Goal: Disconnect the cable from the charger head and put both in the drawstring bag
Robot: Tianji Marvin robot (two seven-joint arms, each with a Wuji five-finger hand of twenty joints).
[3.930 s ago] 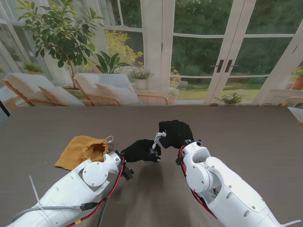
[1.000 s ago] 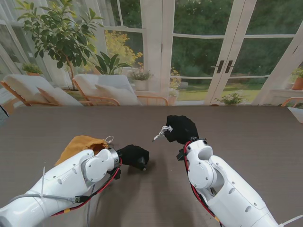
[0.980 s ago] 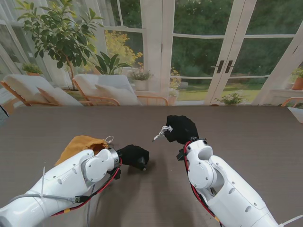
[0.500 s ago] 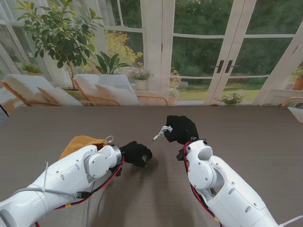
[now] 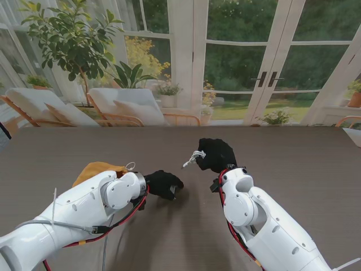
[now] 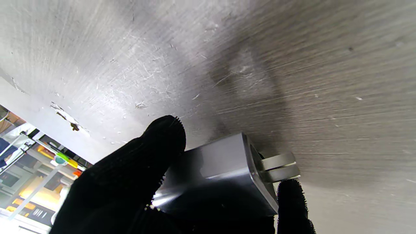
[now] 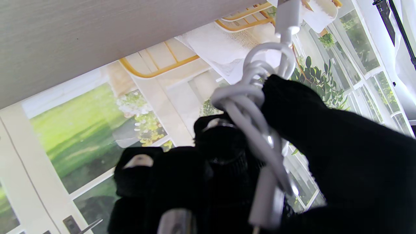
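Observation:
My left hand (image 5: pixel 163 184), in a black glove, is opening around the charger head (image 6: pixel 224 172), a white block with two metal prongs pointing away from the palm, just over the table. My right hand (image 5: pixel 216 154) is shut on the coiled white cable (image 5: pixel 194 157), whose plug end sticks out toward the left; in the right wrist view the cable (image 7: pixel 256 107) runs between the gloved fingers. Cable and charger head are apart. The mustard drawstring bag (image 5: pixel 97 169) lies on the table behind my left forearm, mostly hidden by it.
The dark wood-grain table (image 5: pixel 293 158) stretches all around both hands. Beyond its far edge stand lounge chairs (image 5: pixel 130 107), potted plants and glass doors. A white object (image 5: pixel 354 134) sits at the table's far right edge.
Earlier both hands were together with cable and charger joined; they have since pulled apart. In the last second my left hand moved down toward the table. The right hand stayed still.

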